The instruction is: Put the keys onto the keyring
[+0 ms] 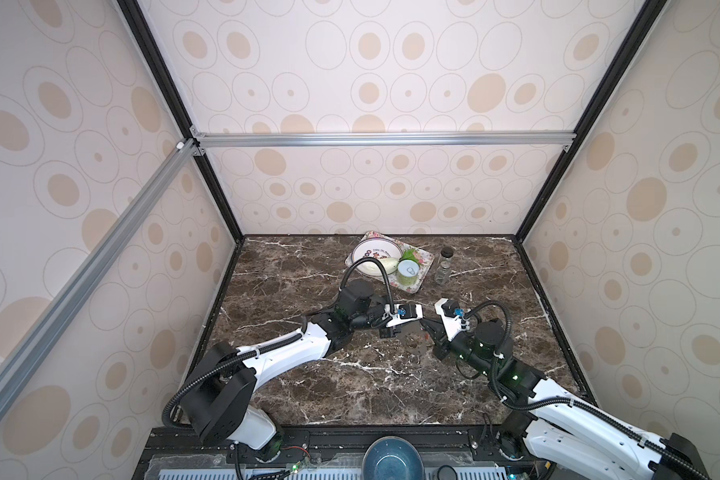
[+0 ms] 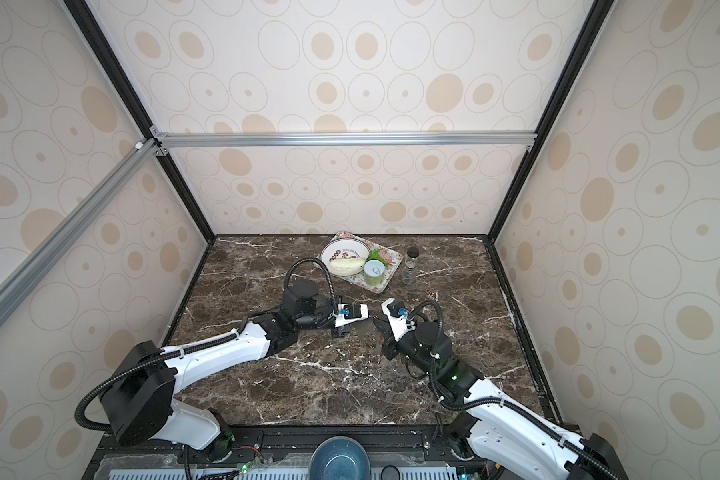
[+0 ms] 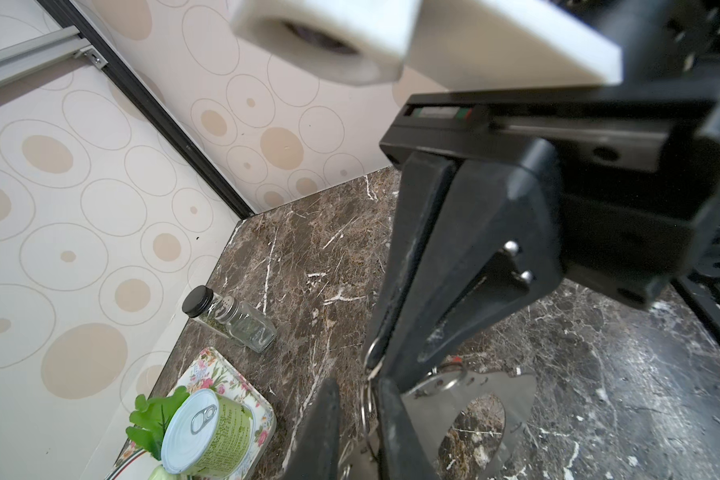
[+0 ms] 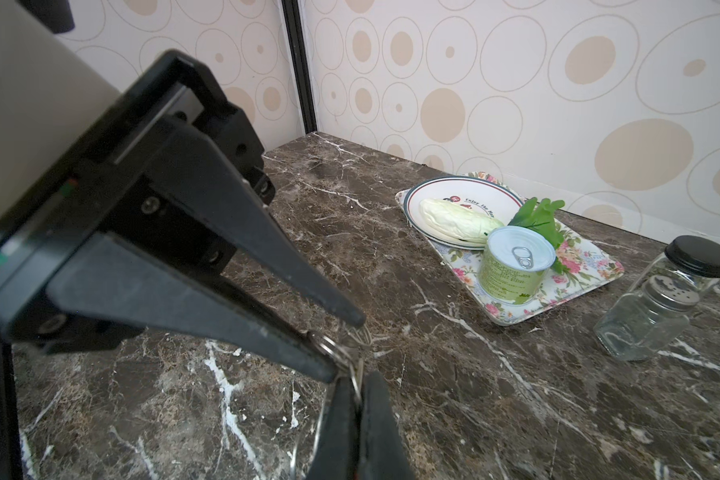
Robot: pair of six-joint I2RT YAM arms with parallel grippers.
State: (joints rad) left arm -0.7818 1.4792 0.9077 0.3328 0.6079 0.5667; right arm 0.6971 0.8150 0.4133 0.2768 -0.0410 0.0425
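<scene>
The keyring [image 3: 512, 386] is a flat grey metal plate with a wide hole, hanging above the marble between both grippers; both top views show it [image 1: 412, 340] [image 2: 364, 337]. My right gripper [image 4: 358, 382] is shut on a small wire ring [image 4: 355, 374] just above the plate's edge. My left gripper [image 3: 358, 384] meets it tip to tip [image 1: 395, 331]. Its jaws stand narrowly apart with the wire ring [image 3: 364, 405] edge-on between them, close to one finger. A speck of red [image 3: 456, 358] shows by the right gripper's fingers [image 3: 391, 332]. The keys are otherwise hidden.
At the back stands a floral tray [image 1: 427, 259] with a white plate [image 1: 371, 249], a pale vegetable, a green can [image 1: 408, 272] and green leaves. A glass spice jar [image 1: 444, 266] stands right of it. A blue bowl [image 1: 393, 461] sits below the table's front edge.
</scene>
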